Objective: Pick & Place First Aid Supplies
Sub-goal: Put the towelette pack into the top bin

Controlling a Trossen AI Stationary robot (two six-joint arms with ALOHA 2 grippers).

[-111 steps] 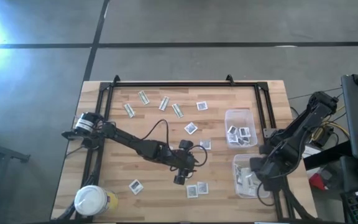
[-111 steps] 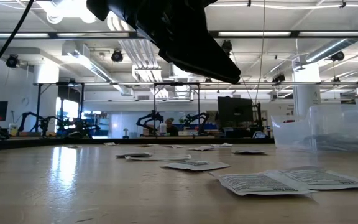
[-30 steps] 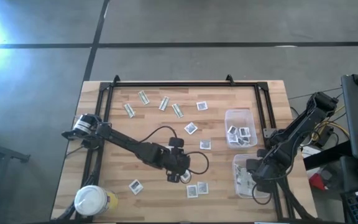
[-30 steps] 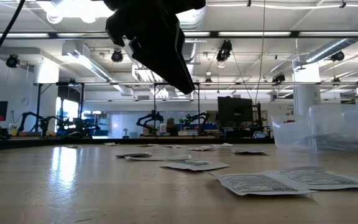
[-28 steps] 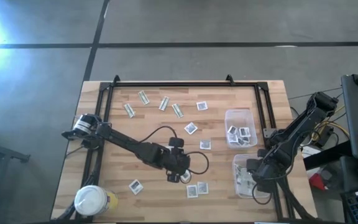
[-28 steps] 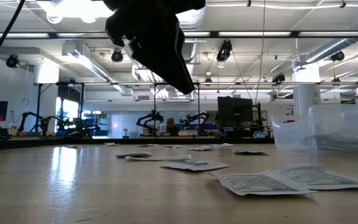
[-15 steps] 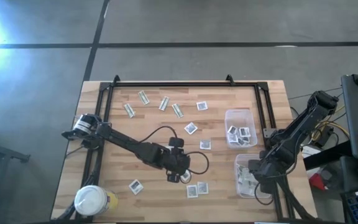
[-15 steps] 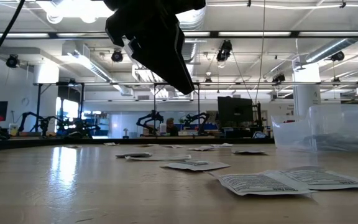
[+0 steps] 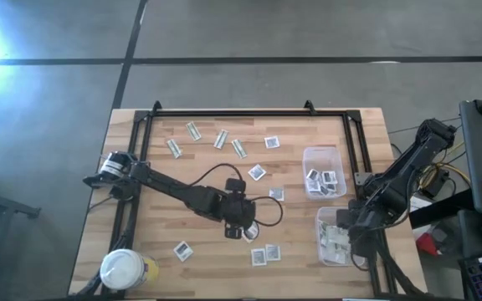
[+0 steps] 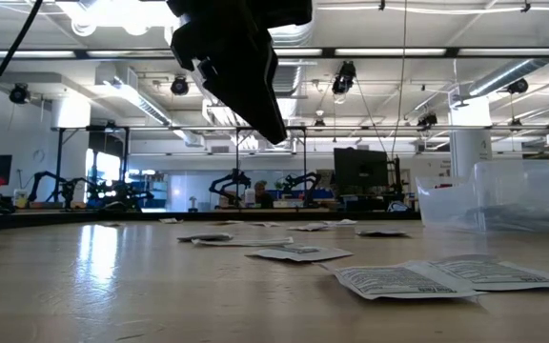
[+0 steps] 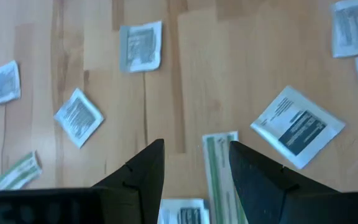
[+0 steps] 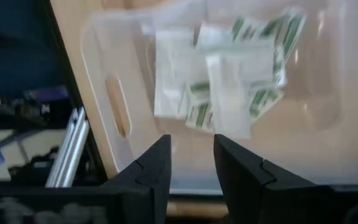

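Left gripper [image 9: 243,232]: stretched low over mid-table, fingers apart, empty, above a green-and-white strip [image 11: 218,174].
Right gripper [image 12: 190,163]: poised over the near tub [image 9: 320,219], fingers apart, empty.
Wrist views only: strips piled in that tub; square packets [image 11: 297,126] scattered on wood.

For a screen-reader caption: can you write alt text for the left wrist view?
Looking down at a wooden table, the left gripper hovers with open, empty jaws just over a narrow green-and-white strip. Square white packets lie scattered around it, one right beside the strip.
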